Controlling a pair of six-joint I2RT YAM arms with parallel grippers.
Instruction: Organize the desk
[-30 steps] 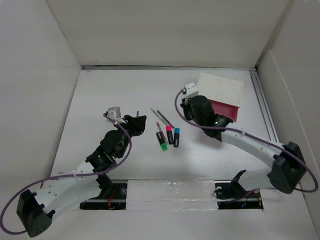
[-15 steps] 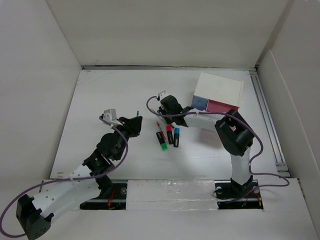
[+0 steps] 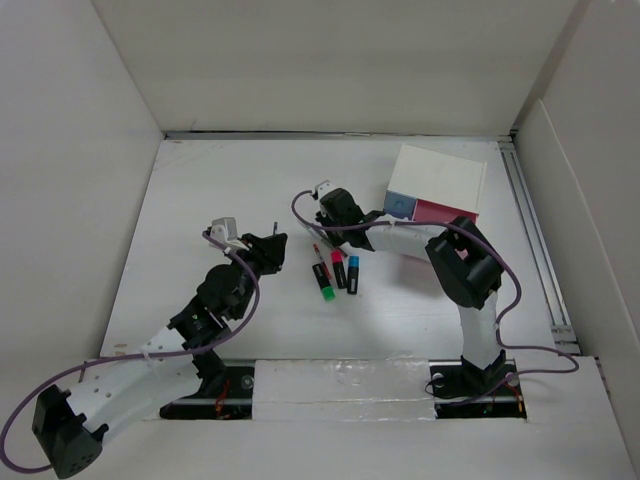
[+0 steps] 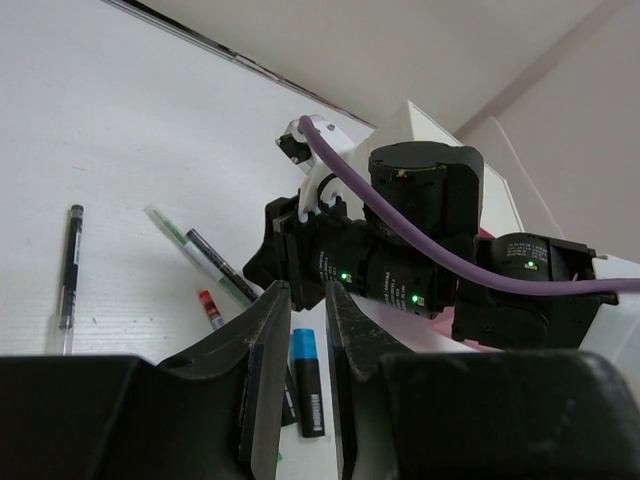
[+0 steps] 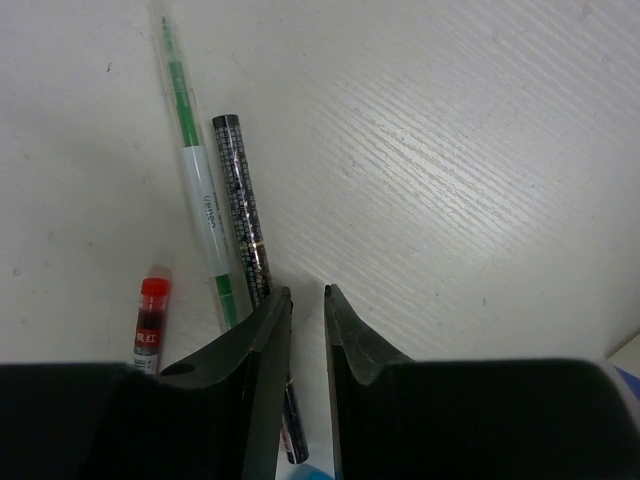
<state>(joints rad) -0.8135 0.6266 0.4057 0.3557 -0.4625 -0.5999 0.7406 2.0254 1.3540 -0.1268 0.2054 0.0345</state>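
Observation:
On the white desk [image 3: 200,180] lie several pens and markers. A green-and-white pen [image 5: 198,195] and a dark patterned pen [image 5: 240,200] lie side by side, with a small red pen [image 5: 150,322] to their left. My right gripper [image 3: 326,228] hovers over these pens; in the right wrist view it [image 5: 306,295] is open by a narrow gap, with nothing between the fingers. My left gripper [image 3: 283,240] points at the markers; in its own view it [image 4: 308,292] is narrowly open and empty. The blue marker [image 4: 305,375] shows on the desk through that gap.
A white box [image 3: 440,178] with pink and blue drawers stands at the back right. A black pen [image 4: 70,265] lies alone left of the group. Green-capped [image 3: 327,290], pink [image 3: 338,268] and blue [image 3: 353,272] markers lie in a row. White panels border the desk.
My right arm left the drawer box and swung left over the pens, its jaws parting slightly. The left jaws narrowed. Little has moved in the last half second.

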